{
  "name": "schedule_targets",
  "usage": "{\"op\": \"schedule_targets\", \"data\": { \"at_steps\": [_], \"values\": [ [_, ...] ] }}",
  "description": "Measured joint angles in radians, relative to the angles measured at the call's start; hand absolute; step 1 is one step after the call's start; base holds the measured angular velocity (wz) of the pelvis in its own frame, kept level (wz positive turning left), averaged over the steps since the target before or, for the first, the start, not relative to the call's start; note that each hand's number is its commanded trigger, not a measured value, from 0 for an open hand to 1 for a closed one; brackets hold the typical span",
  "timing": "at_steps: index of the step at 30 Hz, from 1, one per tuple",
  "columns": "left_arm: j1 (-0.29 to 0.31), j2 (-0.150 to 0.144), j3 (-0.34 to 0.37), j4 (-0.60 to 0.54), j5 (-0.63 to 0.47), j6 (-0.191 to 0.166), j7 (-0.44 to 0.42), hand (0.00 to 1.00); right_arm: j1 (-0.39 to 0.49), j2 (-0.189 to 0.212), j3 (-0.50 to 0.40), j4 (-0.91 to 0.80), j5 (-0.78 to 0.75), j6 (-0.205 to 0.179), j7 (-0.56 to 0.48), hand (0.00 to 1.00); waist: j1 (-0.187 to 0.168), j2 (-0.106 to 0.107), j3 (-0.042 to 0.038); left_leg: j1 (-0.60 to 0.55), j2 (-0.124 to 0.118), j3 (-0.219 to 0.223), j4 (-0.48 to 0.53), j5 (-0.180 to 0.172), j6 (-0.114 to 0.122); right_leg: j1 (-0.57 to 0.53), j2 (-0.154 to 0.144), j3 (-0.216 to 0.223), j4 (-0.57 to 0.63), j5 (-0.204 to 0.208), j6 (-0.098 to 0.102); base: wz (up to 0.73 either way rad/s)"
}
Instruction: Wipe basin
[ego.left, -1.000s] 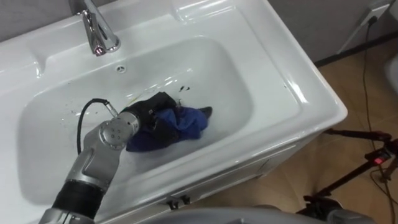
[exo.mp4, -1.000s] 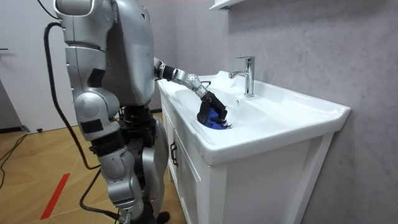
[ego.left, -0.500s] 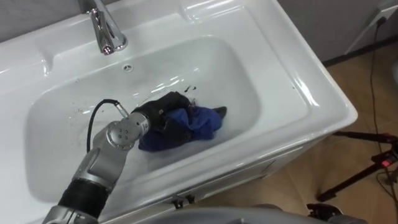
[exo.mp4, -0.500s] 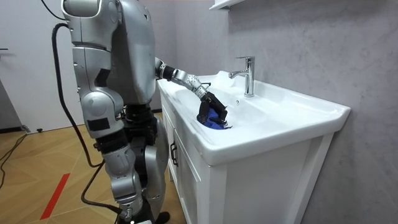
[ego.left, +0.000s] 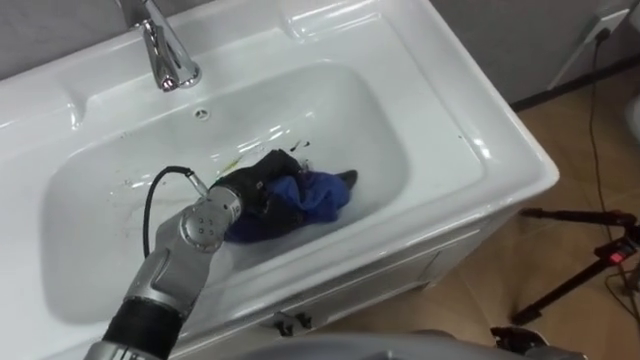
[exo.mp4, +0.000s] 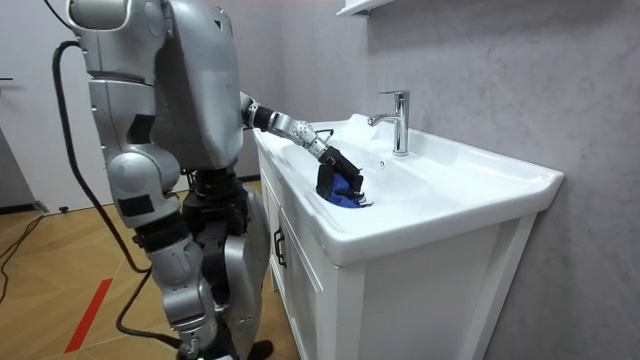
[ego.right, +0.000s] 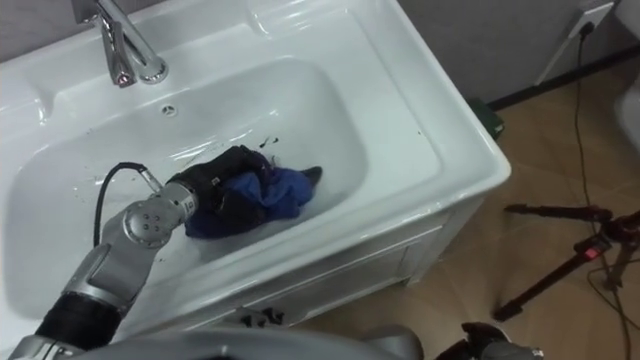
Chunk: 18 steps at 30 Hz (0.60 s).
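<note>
The robot stands at the white cabinet (exo.mp4: 300, 275). Its left hand (ego.left: 252, 185) reaches down into the white ceramic basin (ego.left: 385, 110), dark fingers clamped on the crumpled blue cloth (ego.left: 318, 196), their tips lost in its folds. Behind stands the chrome tap (ego.left: 165, 55), its top cut off.

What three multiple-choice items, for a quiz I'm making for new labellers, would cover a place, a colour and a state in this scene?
1. Where does the cloth lie?
A. in the basin
B. on a chair
C. in a bucket

2. What colour is the cloth?
A. red
B. blue
C. yellow

3. How is the cloth?
A. spread flat
B. folded in a neat square
C. bunched up under the left hand

Answers:
1 A, it sits on the basin's bottom.
2 B, its folds are blue.
3 C, the left hand's fingers curl into crumpled folds.
</note>
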Motion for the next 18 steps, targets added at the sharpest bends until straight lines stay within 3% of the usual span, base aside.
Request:
{"op": "schedule_targets", "data": {
  "at_steps": [4, 10, 15, 16, 18],
  "values": [
    [-0.008, 0.001, 0.006, 0.012, 0.032, 0.002, -0.001, 1.00, 0.016, -0.001, -0.021, 0.000, 0.021, 0.027, 0.036, 0.00, 0.002, -0.001, -0.0002, 0.002, 0.004, 0.008, 0.005, 0.000, 0.000, -0.005, 0.001, 0.013, 0.001, -0.004, -0.006, -0.10],
    [-0.006, 0.006, 0.078, 0.045, 0.052, 0.004, -0.031, 1.00, 0.018, -0.002, -0.091, -0.001, -0.034, 0.054, 0.063, 0.00, 0.008, 0.000, -0.0015, 0.001, 0.009, 0.011, 0.014, 0.000, 0.000, -0.014, 0.004, 0.023, 0.012, -0.006, -0.011, -0.07],
    [0.036, 0.053, 0.151, 0.041, 0.141, 0.012, -0.050, 1.00, 0.019, -0.023, -0.153, -0.026, -0.054, 0.049, 0.093, 0.00, 0.037, 0.016, -0.0121, -0.018, 0.016, 0.006, 0.029, -0.001, -0.001, -0.026, 0.010, 0.023, 0.014, -0.005, -0.015, 0.01],
    [0.051, 0.070, 0.171, 0.041, 0.169, 0.022, -0.062, 1.00, 0.019, -0.034, -0.176, -0.026, -0.057, 0.042, 0.096, 0.00, 0.051, 0.026, -0.0176, -0.019, 0.018, 0.005, 0.030, -0.001, -0.001, -0.025, 0.012, 0.023, 0.015, -0.003, -0.018, 0.00],
    [0.075, 0.099, 0.201, 0.045, 0.198, 0.033, -0.078, 1.00, 0.016, -0.052, -0.187, -0.027, -0.071, 0.037, 0.100, 0.00, 0.056, 0.042, -0.0191, -0.028, 0.018, -0.003, 0.044, -0.001, -0.001, -0.022, 0.011, 0.016, 0.012, -0.003, -0.018, 0.09]
  ]
}}
